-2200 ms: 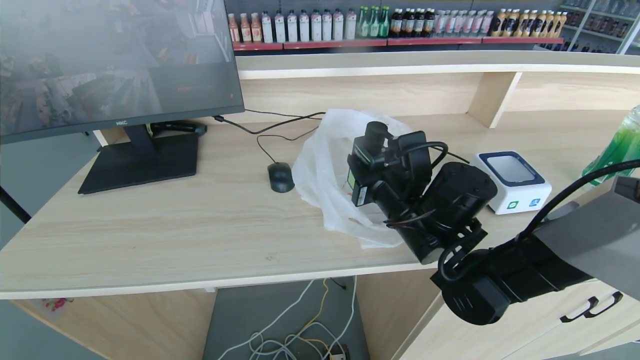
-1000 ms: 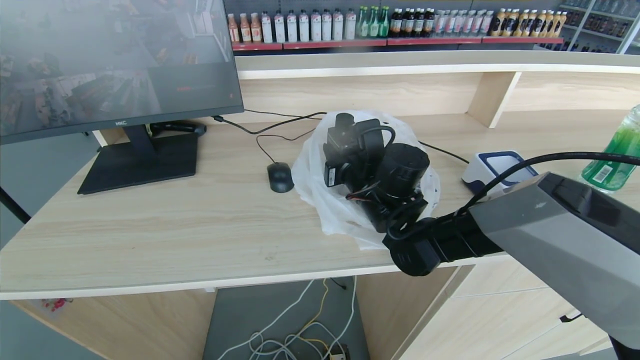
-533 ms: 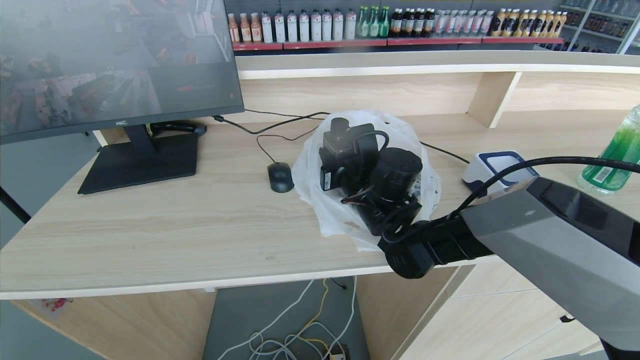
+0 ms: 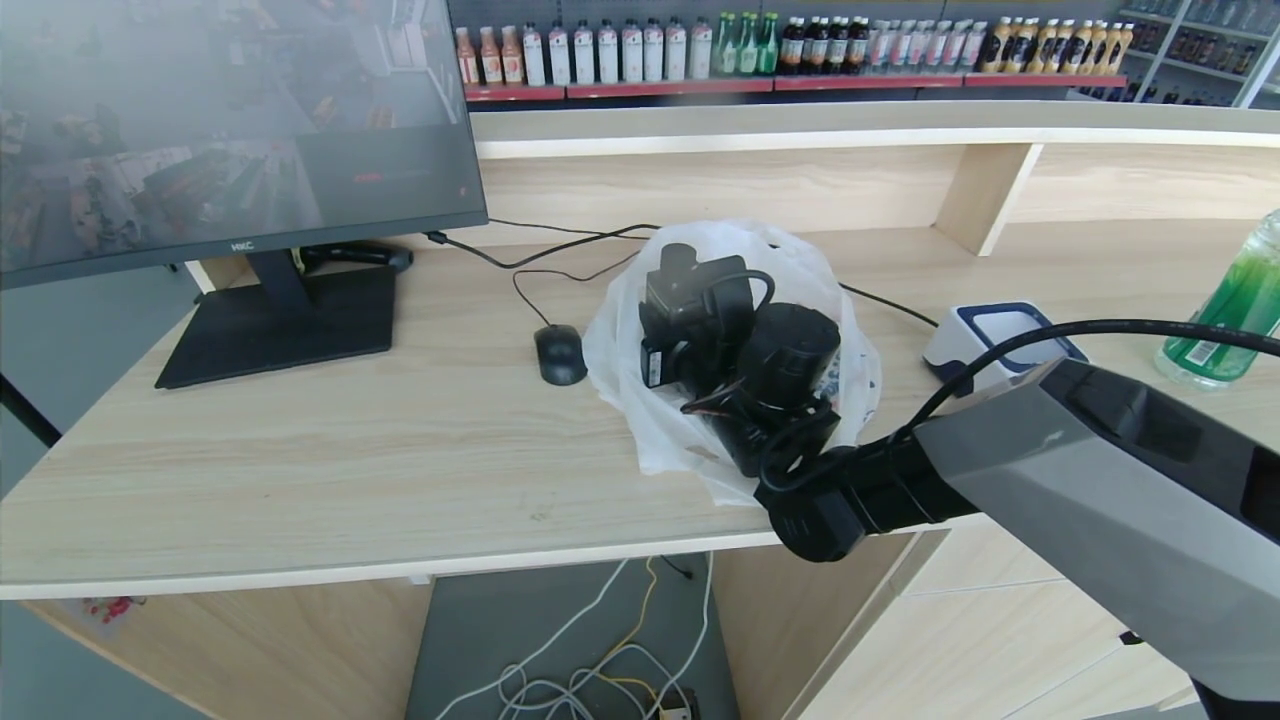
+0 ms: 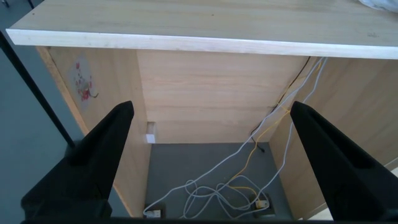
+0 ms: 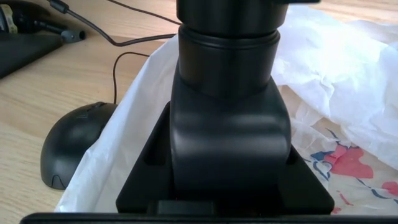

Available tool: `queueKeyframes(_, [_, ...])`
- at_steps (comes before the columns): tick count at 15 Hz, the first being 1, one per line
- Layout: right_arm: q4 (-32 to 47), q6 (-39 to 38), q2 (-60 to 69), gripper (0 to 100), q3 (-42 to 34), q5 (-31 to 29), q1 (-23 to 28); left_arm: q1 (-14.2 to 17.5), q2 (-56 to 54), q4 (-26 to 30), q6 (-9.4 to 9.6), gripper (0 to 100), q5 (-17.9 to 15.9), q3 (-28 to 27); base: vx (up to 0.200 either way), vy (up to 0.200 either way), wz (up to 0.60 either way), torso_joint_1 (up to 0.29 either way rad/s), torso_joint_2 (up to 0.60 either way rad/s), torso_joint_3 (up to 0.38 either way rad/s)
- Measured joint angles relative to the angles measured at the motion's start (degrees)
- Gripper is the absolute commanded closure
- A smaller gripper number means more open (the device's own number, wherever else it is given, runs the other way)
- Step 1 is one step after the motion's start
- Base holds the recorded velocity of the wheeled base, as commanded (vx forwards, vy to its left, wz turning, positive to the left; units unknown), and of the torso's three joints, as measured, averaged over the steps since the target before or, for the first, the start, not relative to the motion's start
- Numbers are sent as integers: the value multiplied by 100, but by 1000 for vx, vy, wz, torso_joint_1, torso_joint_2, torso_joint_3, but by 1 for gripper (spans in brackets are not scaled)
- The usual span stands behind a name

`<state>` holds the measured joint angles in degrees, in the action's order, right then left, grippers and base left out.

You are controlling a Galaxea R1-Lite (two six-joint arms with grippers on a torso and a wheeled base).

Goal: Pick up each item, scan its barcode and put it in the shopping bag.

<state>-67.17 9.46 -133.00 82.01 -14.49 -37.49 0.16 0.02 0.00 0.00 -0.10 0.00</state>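
A white plastic shopping bag lies crumpled on the wooden counter, right of the mouse. My right gripper is down in the bag's open mouth, and the black item it holds hides its tip. In the right wrist view the bag spreads around that item, with a red-and-blue printed pack lying inside it. A green bottle stands at the counter's far right. The white and blue barcode scanner sits between bag and bottle. My left gripper hangs open below the counter's front edge, holding nothing.
A black mouse lies just left of the bag, its cable running back. A monitor on a black stand fills the back left. A raised wooden ledge runs behind the counter. Cables lie on the floor underneath.
My right arm has swung left from beside the scanner to over the bag and sunk a little into it. The green bottle is now less covered.
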Motion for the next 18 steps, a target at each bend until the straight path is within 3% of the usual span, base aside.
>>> queueKeyframes(8, [-2, -18, -104, 100, -1, 2, 26, -2, 0, 0, 0, 0, 0, 0, 0, 0, 0, 0, 0, 0])
queueKeyframes(9, [0, -27, -116, 0, -1, 5, 28, -2, 0, 0, 0, 0, 0, 0, 0, 0, 0, 0, 0, 0])
queueKeyframes(18, [6, -137, -137, 0, 33, 7, 33, 0, 0, 0, 0, 0, 0, 0, 0, 0, 0, 0, 0, 0])
